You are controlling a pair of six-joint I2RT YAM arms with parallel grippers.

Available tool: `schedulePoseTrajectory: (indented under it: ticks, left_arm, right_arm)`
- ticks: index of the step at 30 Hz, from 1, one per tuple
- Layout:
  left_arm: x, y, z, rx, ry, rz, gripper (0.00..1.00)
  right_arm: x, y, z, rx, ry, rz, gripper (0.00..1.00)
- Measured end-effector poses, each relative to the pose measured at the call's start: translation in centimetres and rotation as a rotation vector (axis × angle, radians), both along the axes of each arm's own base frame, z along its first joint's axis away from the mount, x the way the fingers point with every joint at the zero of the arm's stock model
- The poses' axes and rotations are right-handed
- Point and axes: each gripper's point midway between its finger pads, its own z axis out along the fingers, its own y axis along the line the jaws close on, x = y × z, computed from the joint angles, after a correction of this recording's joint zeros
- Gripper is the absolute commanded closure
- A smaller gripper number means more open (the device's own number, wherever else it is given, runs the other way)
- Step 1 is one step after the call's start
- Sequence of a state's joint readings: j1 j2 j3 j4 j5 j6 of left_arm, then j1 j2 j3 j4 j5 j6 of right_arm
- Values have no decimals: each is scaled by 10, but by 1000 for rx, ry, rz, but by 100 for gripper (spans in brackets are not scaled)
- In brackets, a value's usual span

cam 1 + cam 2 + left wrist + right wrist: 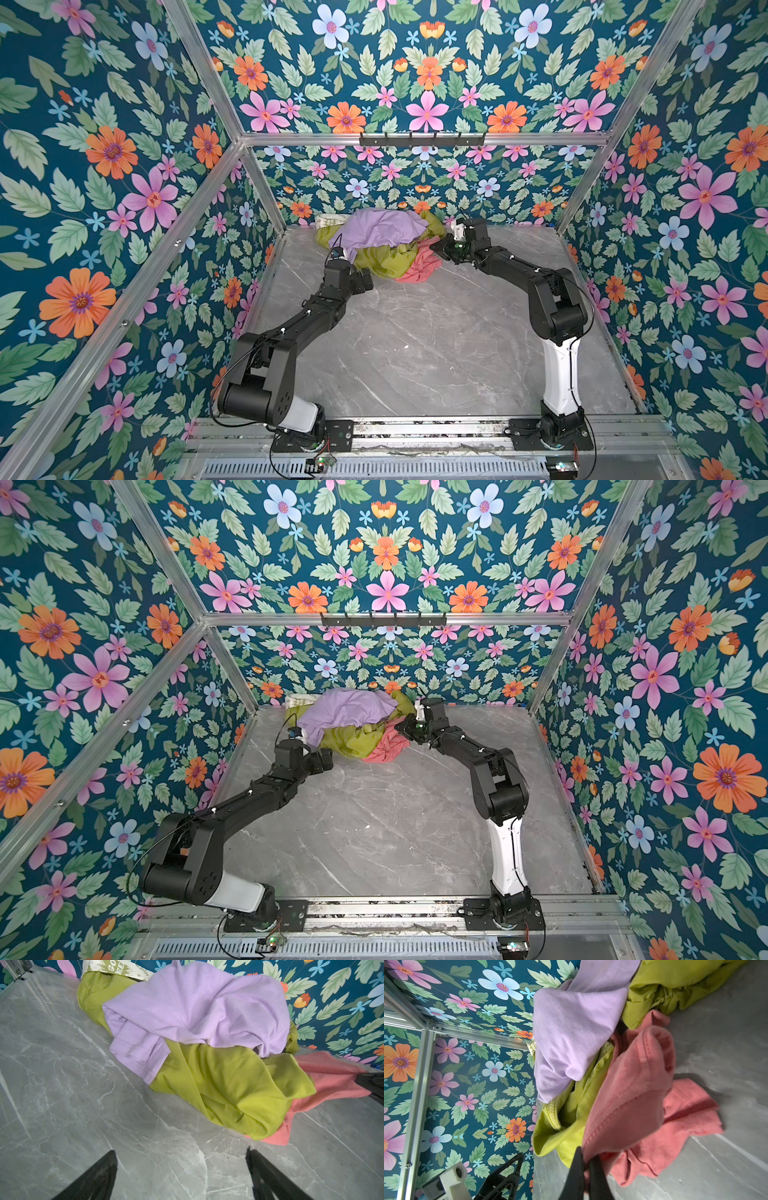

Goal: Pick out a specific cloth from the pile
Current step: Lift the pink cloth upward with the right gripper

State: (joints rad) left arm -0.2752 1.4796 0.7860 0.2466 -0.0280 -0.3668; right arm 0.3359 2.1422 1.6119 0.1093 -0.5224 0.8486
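Right wrist view: we see the right gripper [586, 1164] clamped on a hemmed fold of the salmon-pink cloth [633, 1095].
Far edge: the pile [382, 237] sits on the marble table [415, 332]; the cloth pokes out at its right, part-buried under the olive-green garment [239, 1084], hence, we judge, the sideways pull.
Left side: the left gripper [180, 1152] hovers beside the lilac garment [197, 1007], jaws wide, empty.

Grey marble table [415, 332], floral walls [415, 62], hook rack [422, 140]

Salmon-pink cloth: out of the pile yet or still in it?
Partly in. Right gripper shut on a raised edge of the salmon-pink cloth; olive-green cloth lies over part of it.
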Motion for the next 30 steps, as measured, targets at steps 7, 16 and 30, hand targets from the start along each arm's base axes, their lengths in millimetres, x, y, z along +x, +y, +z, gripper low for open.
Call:
schedulePoseTrajectory:
  ticks: [7, 16, 30]
  left_arm:
    - [1, -1, 3, -4, -6, -4, 1]
    - [2, -7, 7, -23, -14, -31, 1]
    - [-1, -10, 13, -34, -27, -46, 1]
  right_arm:
    - [-1, 6, 31, 8, -58, 16, 100]
    - [-6, 20, 52, 9, -86, 44, 100]
    - [-12, 32, 85, 11, -138, 73, 100]
